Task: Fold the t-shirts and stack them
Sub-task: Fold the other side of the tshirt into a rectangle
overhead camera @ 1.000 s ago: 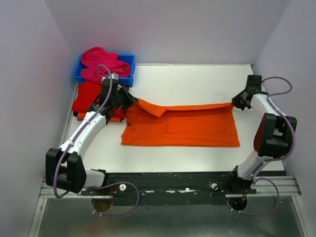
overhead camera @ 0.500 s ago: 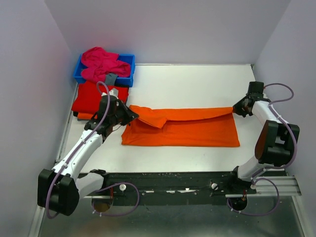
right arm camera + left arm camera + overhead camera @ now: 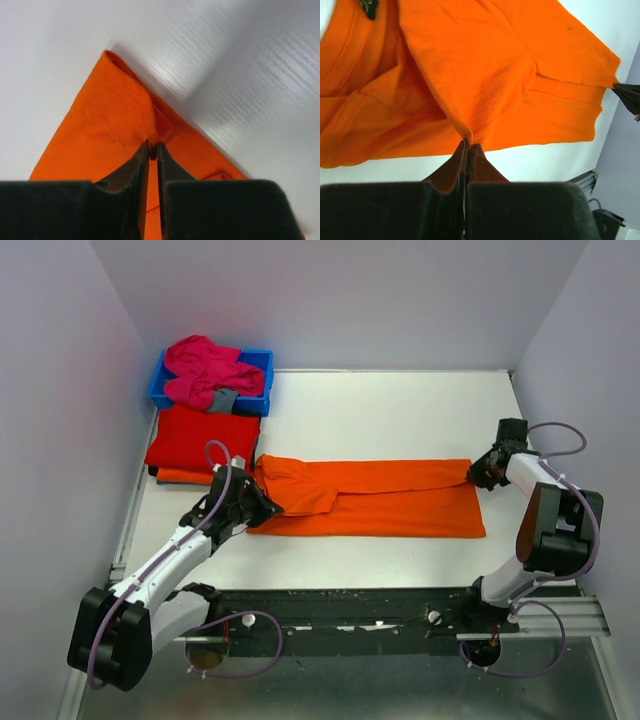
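My left gripper (image 3: 468,146) is shut tight on a fold of the bright orange cloth t-shirt (image 3: 390,502). My right gripper (image 3: 153,149) pinches its right corner. It lies on the white table (image 3: 390,410).

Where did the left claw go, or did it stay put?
Yes, it moved. The left gripper came down the view, away from the blue bin, pulling the orange t-shirt edge along.
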